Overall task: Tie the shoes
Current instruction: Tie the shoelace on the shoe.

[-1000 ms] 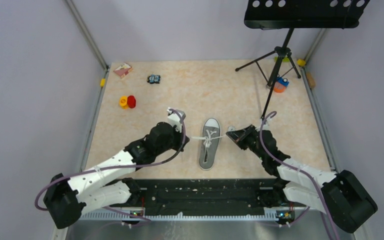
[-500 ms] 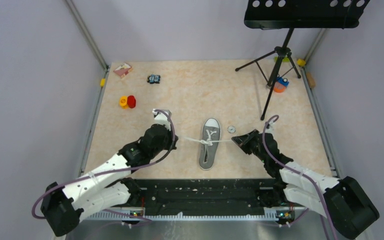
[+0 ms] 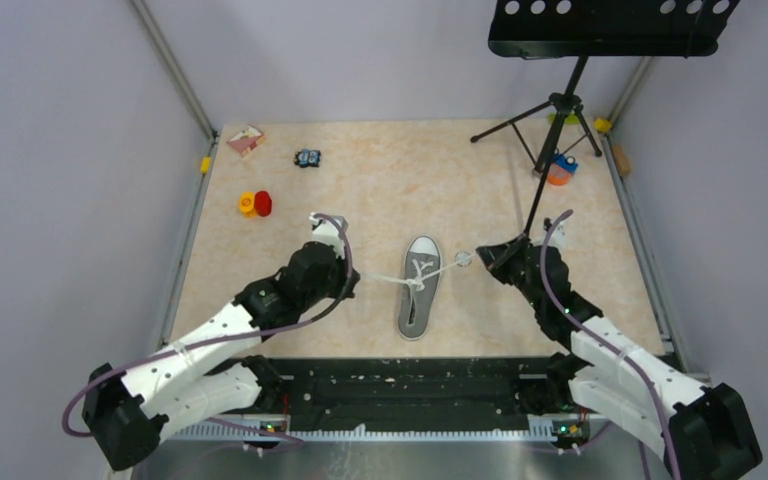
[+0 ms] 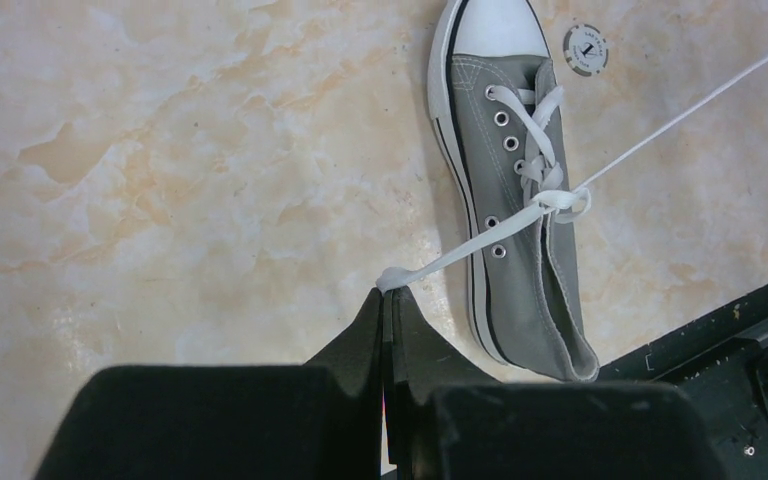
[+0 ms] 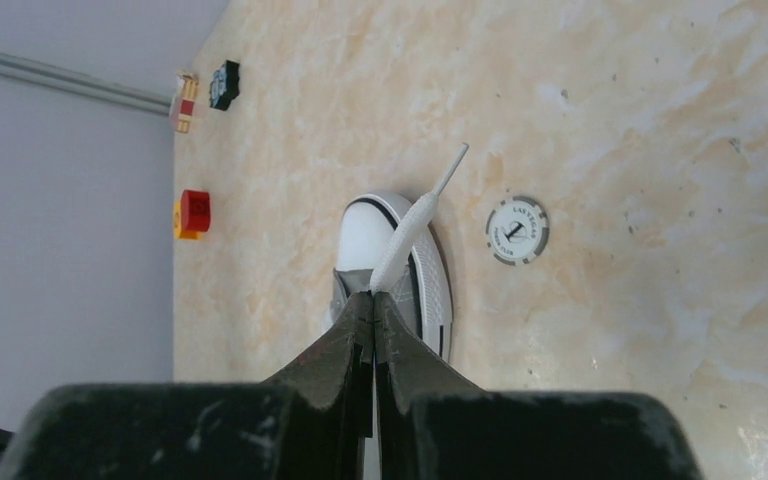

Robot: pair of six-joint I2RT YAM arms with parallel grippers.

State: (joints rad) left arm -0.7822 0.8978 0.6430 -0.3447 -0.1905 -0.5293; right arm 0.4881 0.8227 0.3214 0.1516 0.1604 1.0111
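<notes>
Sneaker [image 3: 419,295] lies toe 12, heel 6. Left fingers [image 4: 360,335] at its 9, right fingers [image 5: 345,335] at 2, each pinched shut on a taut lace end [image 4: 460,250].

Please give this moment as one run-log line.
left gripper: shut on long white lace | right gripper: shut on its other end | lace: taut, knotted mid-shoe | grey canvas sneaker: upright on sole, no bow

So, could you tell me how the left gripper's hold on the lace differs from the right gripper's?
The left gripper pinches its lace with no tail showing; the right gripper leaves a tail poking out. The left sits beside the shoe at its middle, the right nearer its toe. Both are shut on white lace.
</notes>
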